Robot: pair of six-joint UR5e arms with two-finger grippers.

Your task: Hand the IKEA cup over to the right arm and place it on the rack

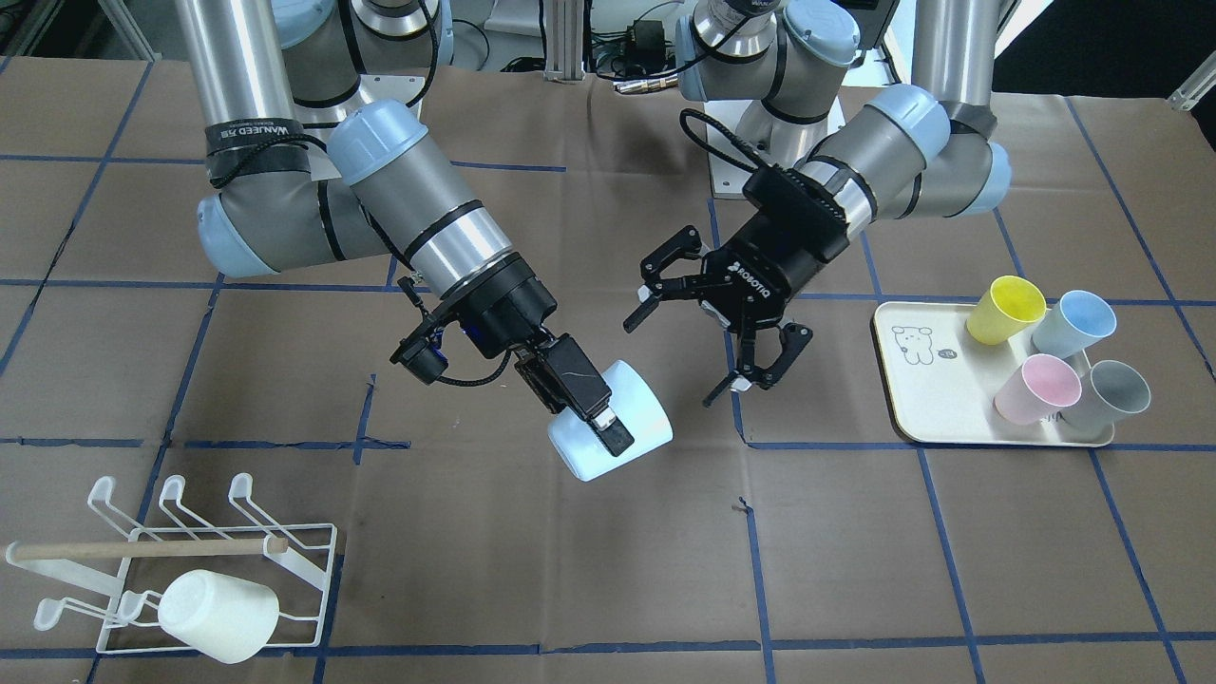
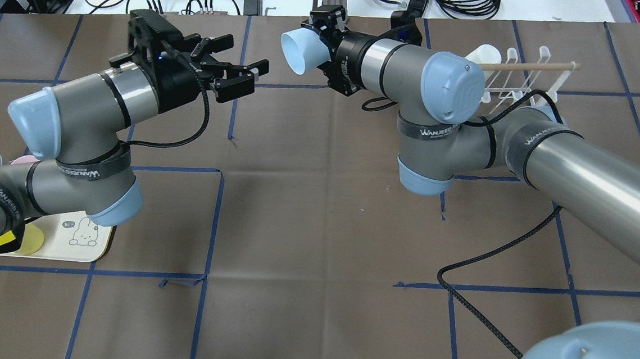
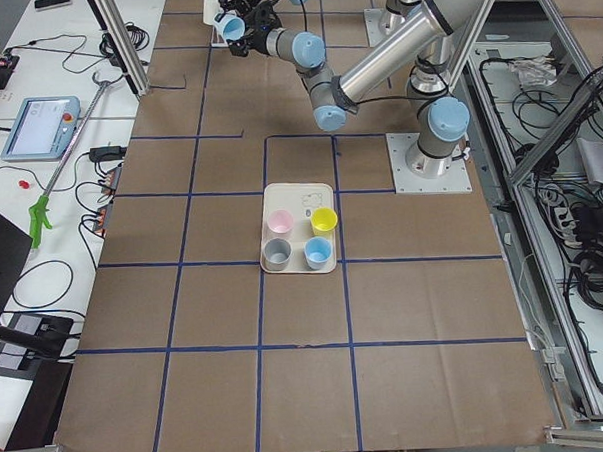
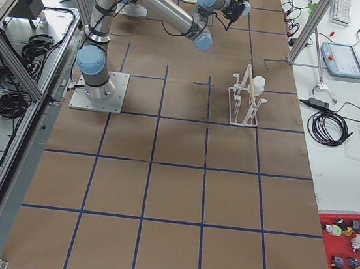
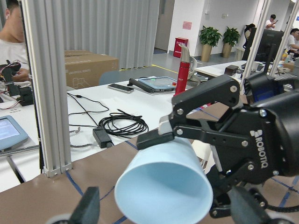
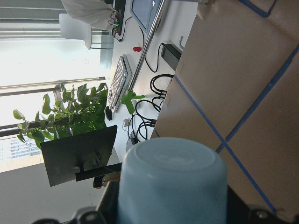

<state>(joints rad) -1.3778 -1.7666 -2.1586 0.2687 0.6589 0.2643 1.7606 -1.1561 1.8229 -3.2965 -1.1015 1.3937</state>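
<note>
- the right pincer (image 1: 604,426) is clamped on the pale blue cup (image 1: 638,407), with one flat black finger lying along the cup's outer wall.
- the cup is held on its side, up off the tabletop (image 1: 570,589), near the middle of the work area.
- its open mouth points toward the left pincer (image 1: 675,357), and its closed base faces the right wrist camera.
- the left pincer is spread wide and holds nothing. it sits near the cup's mouth, and the overhead view shows a gap between the two.
- the rack (image 1: 71,568) stands on the tabletop on the right arm's side, well apart from the held cup.
- a white cup (image 1: 218,616) sits tilted on the rack's prongs, just below the wooden dowel (image 1: 142,548).
- on the left arm's side a cream tray (image 1: 912,408) lies flat on the tabletop.
- the tray carries four cups standing mouth up, close together: a yellow cup (image 1: 1005,309), a blue cup (image 1: 1073,323), a pink cup (image 1: 1035,389) and a grey cup (image 1: 1107,394).
</note>
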